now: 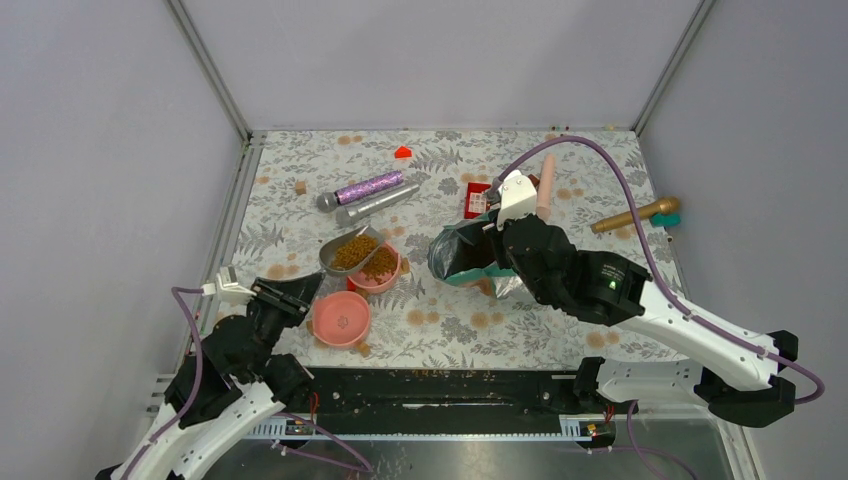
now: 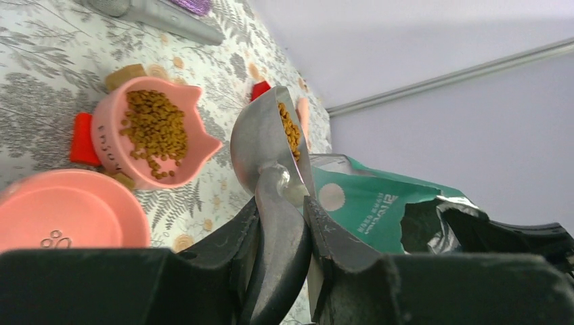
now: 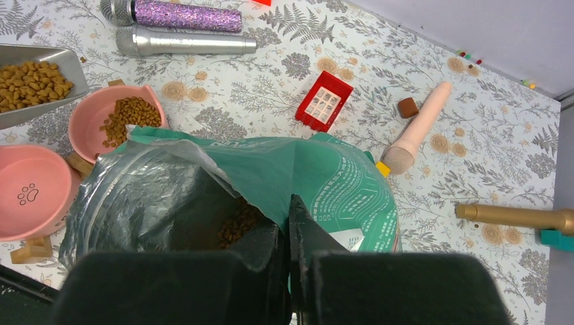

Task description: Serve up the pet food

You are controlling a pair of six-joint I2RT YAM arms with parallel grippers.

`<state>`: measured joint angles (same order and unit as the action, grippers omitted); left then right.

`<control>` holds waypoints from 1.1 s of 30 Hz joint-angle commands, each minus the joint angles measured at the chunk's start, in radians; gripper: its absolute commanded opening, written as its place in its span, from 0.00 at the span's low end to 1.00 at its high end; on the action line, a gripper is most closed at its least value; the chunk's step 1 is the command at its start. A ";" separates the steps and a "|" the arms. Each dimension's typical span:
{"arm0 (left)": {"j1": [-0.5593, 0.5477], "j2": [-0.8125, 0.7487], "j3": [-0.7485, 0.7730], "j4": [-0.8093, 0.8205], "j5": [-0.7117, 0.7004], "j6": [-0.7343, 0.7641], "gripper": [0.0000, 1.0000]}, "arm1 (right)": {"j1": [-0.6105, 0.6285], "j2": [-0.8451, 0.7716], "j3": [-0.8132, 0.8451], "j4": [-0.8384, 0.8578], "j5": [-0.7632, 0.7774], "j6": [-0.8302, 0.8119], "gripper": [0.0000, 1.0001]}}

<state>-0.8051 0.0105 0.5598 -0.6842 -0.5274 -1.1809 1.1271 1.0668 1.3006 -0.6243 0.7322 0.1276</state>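
My left gripper (image 2: 281,203) is shut on the handle of a metal scoop (image 2: 260,139), which is loaded with brown pet food (image 2: 290,128). The scoop (image 1: 352,250) hangs just over the far-left rim of a pink cat-eared bowl (image 1: 378,268) that holds kibble (image 2: 152,128). A second pink bowl with a paw print (image 1: 340,317) sits empty nearer the arms. My right gripper (image 3: 290,210) is shut on the torn rim of the teal-green pouch (image 3: 338,183), holding its mouth open. More kibble (image 3: 237,227) shows inside the pouch.
A purple glitter microphone (image 1: 368,188) and a silver one (image 1: 378,202) lie behind the bowls. A red block (image 1: 477,198), a beige microphone (image 1: 545,185) and a gold microphone (image 1: 635,214) lie behind the pouch. Small wooden blocks sit by the bowls. A black rail (image 1: 440,385) runs along the near edge.
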 commanded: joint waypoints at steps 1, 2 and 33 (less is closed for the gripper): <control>0.004 0.076 0.088 -0.020 -0.079 -0.001 0.00 | -0.004 -0.040 -0.006 0.088 0.063 -0.015 0.00; 0.004 0.109 0.098 -0.028 -0.082 0.002 0.00 | -0.004 -0.041 -0.009 0.090 0.059 -0.014 0.00; 0.003 0.455 0.171 -0.132 -0.158 -0.051 0.00 | -0.004 -0.022 -0.035 0.091 0.081 -0.043 0.00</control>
<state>-0.8047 0.4541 0.6754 -0.8623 -0.6395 -1.2175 1.1275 1.0554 1.2636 -0.5739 0.7441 0.1066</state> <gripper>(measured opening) 0.250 0.022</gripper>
